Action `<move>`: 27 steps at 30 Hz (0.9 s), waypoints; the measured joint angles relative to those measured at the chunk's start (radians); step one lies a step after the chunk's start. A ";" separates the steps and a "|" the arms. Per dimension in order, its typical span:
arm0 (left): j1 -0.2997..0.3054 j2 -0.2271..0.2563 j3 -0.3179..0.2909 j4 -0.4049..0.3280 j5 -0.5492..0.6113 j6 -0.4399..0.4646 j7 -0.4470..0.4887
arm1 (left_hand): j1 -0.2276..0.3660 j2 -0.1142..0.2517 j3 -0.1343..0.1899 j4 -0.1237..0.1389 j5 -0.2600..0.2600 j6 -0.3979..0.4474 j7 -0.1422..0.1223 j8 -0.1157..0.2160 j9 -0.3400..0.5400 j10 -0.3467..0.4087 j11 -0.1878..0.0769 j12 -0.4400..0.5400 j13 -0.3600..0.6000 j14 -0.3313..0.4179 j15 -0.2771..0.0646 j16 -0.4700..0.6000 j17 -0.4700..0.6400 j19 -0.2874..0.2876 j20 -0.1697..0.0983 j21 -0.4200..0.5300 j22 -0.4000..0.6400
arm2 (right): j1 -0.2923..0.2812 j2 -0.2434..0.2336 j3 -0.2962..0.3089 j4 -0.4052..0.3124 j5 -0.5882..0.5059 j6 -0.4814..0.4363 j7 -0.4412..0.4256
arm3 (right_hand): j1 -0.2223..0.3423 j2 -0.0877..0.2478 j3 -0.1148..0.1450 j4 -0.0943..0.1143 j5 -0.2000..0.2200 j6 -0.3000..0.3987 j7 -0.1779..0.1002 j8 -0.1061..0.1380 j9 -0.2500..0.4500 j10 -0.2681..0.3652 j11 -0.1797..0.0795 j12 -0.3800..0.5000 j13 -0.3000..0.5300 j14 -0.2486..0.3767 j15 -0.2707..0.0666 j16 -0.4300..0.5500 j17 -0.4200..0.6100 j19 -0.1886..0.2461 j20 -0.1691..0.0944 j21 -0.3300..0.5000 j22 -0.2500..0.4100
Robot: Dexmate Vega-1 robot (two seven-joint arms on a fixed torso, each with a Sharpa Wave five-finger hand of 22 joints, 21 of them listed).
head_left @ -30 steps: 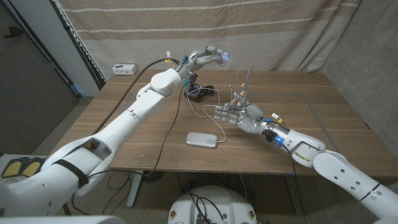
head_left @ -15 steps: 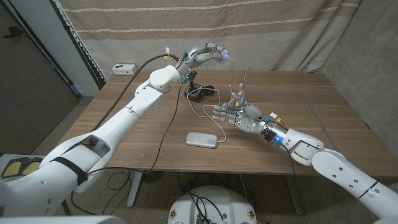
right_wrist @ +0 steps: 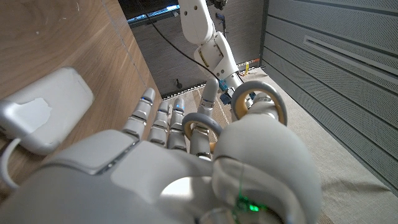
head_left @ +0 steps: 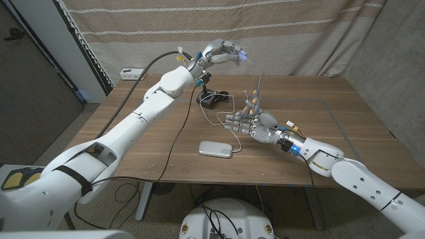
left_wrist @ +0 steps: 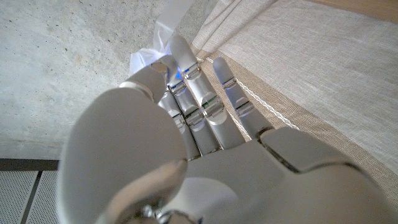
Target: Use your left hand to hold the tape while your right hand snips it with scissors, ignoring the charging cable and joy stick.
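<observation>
Tape [left_wrist: 163, 34], a thin translucent strip, pinched high above the far edge of the tabletop [head_left: 345, 126] at the fingers [left_wrist: 186, 68] of the left hand [head_left: 224, 53]; seen pale against the concrete wall in the left wrist view, trailing off past the fingertips. Likely very light, limp and sticky, prone to curl or cling, so best held taut close to the pinch with the cut made just beyond it. Scissors [head_left: 254, 98] gripped in the right hand [head_left: 252, 124], fingers through the orange-lined loops [right_wrist: 261, 102], blades pointing up, well apart from the tape and lower. Blades possibly closed, though too thin in the head view to be sure. Beyond these, joy stick [head_left: 212, 99] on the tabletop below the left hand, white charging cable [head_left: 219, 118] looping toward a flat grey pack [head_left: 216, 149] near the front edge.
</observation>
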 measured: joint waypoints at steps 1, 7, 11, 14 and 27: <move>-0.001 0.000 0.001 0.000 0.009 -0.005 0.004 | 0.000 0.000 0.000 0.000 0.000 0.000 0.000 0.000 0.000 0.000 0.000 0.000 0.000 0.000 0.000 0.000 0.000 0.000 0.000 0.000 0.000 | 0.002 0.001 -0.003 0.001 0.000 -0.004 0.003 | 0.000 0.000 0.000 0.000 0.000 0.000 0.000 0.000 0.001 0.000 0.000 0.000 0.000 0.000 0.000 0.000 0.000 0.000 0.000 0.000 0.000; -0.008 0.000 0.002 0.000 0.050 -0.028 0.025 | 0.000 0.000 -0.003 0.003 0.000 0.000 0.000 0.000 0.000 0.000 0.000 0.000 0.000 0.000 0.000 0.000 0.000 0.000 0.000 0.004 0.000 | 0.009 0.003 -0.013 0.006 0.002 -0.010 0.010 | 0.000 0.000 0.000 0.000 0.000 -0.004 0.004 -0.008 0.003 0.000 0.000 0.000 0.000 0.000 0.000 0.000 0.000 0.005 0.005 -0.004 0.000; -0.014 0.000 0.002 0.005 0.076 -0.041 0.041 | 0.002 -0.002 -0.004 0.004 0.000 0.000 0.000 0.000 0.000 -0.002 -0.002 -0.002 0.000 0.000 0.000 0.000 0.000 0.000 0.000 0.004 0.000 | 0.012 0.006 -0.020 0.009 0.004 -0.015 0.016 | 0.000 0.000 0.000 0.000 0.000 -0.004 0.004 -0.008 0.003 0.000 0.000 0.000 0.000 0.000 0.000 0.000 0.000 0.009 0.002 -0.004 0.000; -0.018 -0.001 0.002 0.009 0.088 -0.049 0.048 | 0.005 -0.005 -0.004 0.004 0.000 0.000 0.000 0.000 0.000 -0.002 -0.002 -0.001 0.000 0.000 0.000 0.000 0.000 0.000 0.000 0.004 0.000 | 0.013 0.008 -0.024 0.011 0.005 -0.018 0.019 | 0.000 0.000 0.000 0.000 0.000 -0.004 0.004 -0.008 0.003 -0.002 0.002 0.000 0.000 0.000 0.000 0.000 0.000 0.009 0.002 -0.007 0.000; -0.038 -0.001 -0.010 0.021 0.116 -0.063 0.065 | 0.005 -0.005 -0.004 0.004 0.000 0.000 0.000 0.000 0.000 -0.004 -0.004 0.000 0.000 0.000 0.000 0.000 0.000 -0.009 0.002 0.007 0.000 | 0.034 0.030 -0.050 0.034 0.005 -0.019 0.044 | 0.000 0.000 0.000 0.000 -0.004 -0.004 0.004 -0.008 0.003 -0.002 0.002 0.000 0.000 0.006 0.006 0.000 0.000 0.012 -0.002 -0.011 0.000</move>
